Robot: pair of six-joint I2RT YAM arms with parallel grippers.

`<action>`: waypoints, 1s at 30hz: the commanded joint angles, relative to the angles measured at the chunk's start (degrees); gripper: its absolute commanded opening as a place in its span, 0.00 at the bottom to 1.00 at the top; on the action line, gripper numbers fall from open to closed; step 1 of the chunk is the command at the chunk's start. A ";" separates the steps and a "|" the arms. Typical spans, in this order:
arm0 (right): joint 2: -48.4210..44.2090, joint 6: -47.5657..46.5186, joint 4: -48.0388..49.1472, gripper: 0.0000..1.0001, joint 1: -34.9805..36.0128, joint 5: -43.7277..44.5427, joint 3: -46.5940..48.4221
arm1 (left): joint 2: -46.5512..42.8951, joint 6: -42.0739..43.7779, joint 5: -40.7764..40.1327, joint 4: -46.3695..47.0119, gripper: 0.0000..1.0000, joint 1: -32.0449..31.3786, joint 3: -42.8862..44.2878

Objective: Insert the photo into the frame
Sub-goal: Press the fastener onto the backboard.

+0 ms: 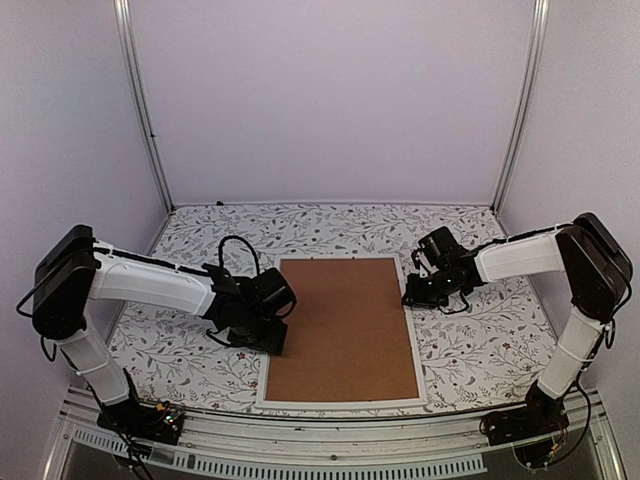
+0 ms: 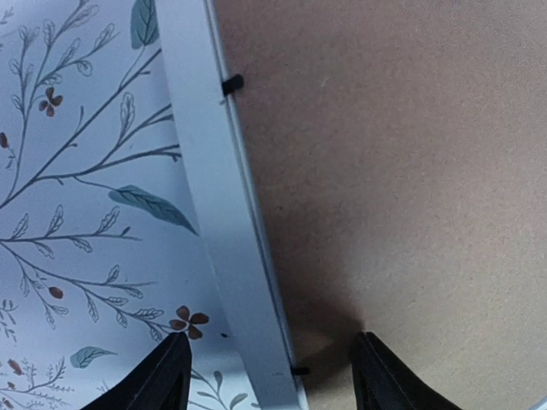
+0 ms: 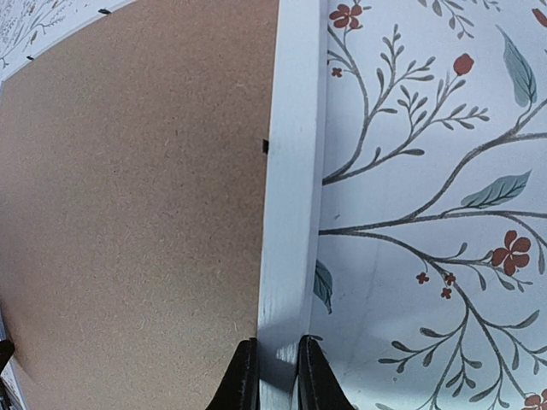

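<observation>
Right pincer point(image 3: 278, 346) nips the frame point(image 3: 291, 171) by its rim; left pincer point(image 2: 271, 337) gapes astride the other rim. Backing board point(image 3: 128, 213) sits in it, photo unseen: likely nearly done

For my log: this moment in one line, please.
left pincer: open over frame edge | right pincer: shut on frame | backing board: in frame

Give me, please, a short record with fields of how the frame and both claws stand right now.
frame: white, lying flat on the floral table, back side up
backing board: brown, seated inside the frame
photo: not visible; cannot tell whether it lies under the board
left claw: open, straddling the frame's left rail
right claw: shut on the frame's right rail
</observation>
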 commanded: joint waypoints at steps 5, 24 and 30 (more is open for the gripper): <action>-0.29 -0.07 -2.29 0.11 0.86 -2.41 -1.40 | -0.45 -0.96 -5.57 -4.92 0.66 -3.10 0.90; -2.88 -1.82 -8.29 0.54 0.24 -1.41 6.27 | -3.32 8.55 3.17 4.02 0.52 11.29 2.25; -3.13 -2.96 -10.13 0.58 -1.08 -0.10 8.15 | 1.74 11.69 5.35 5.07 0.42 13.66 4.64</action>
